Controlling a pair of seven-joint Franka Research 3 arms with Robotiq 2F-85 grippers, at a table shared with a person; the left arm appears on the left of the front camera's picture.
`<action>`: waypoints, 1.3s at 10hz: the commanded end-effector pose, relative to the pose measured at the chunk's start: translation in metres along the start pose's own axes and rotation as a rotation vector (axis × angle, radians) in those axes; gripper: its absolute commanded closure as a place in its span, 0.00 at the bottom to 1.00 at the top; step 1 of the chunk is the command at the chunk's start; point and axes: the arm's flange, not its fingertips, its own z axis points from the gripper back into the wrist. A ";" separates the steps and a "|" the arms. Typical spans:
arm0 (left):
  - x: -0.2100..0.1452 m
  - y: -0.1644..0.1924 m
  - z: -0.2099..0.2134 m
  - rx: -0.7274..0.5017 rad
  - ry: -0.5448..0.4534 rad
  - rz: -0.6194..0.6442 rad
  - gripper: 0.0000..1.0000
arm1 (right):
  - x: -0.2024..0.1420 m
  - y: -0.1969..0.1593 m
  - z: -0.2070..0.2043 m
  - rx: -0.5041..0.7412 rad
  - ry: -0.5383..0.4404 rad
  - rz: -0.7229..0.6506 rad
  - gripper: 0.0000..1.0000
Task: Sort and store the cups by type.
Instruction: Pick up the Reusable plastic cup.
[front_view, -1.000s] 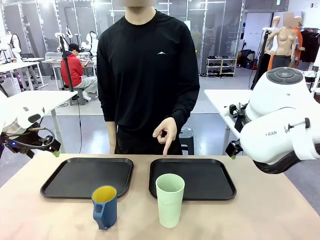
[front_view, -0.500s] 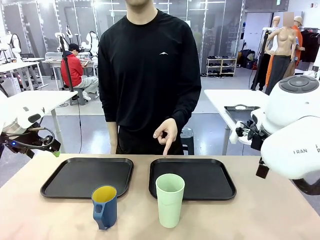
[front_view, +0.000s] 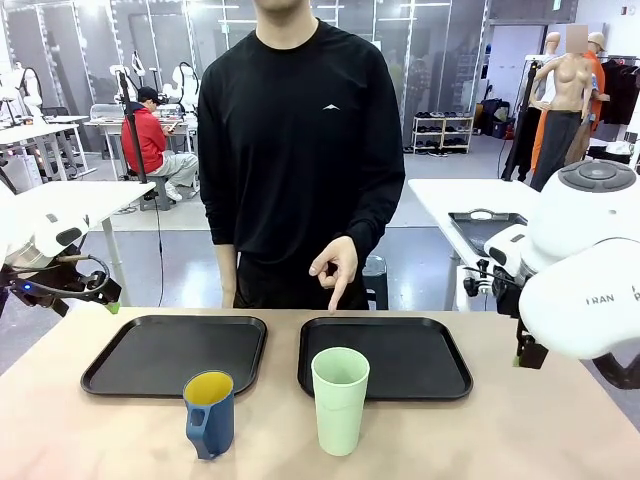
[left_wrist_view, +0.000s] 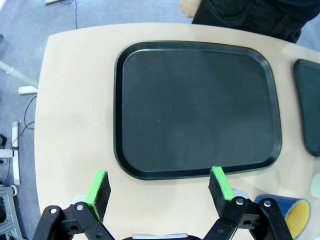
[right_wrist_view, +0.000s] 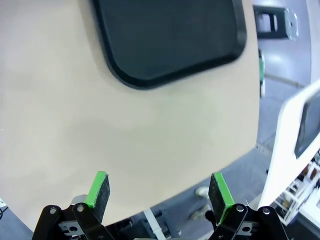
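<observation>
Lighting: bright, even, from overhead, and the room behind is lit just as well. Front view: sharp edge to edge. The tumbler (front_view: 340, 400) and the mug (front_view: 209, 413) throw only faint, soft shadows on the table (front_view: 100, 430) near its front edge. The left tray (front_view: 170, 355) shows a dull sheen and no hard glare. Wrist views: wide-angle bowing, so the table's edges and the tray rims curve. Slight softness toward the picture corners.

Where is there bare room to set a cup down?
Both the left tray and right tray are bare inside; a person's hand points down at the right one's far left rim. Bare table flanks the trays on both outer sides. Crowded: the near middle, where mug and tumbler stand by the tray rims.
</observation>
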 end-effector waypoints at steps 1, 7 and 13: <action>0.000 0.001 0.000 -0.002 -0.001 0.003 0.00 | -0.002 -0.001 0.002 -0.031 0.035 -0.021 0.00; 0.000 0.001 0.000 -0.002 -0.001 0.003 0.00 | 0.002 0.005 -0.013 0.064 -0.064 0.092 0.00; 0.000 0.001 0.000 -0.002 -0.001 0.003 0.00 | 0.005 0.061 -0.056 0.302 -0.519 0.181 0.00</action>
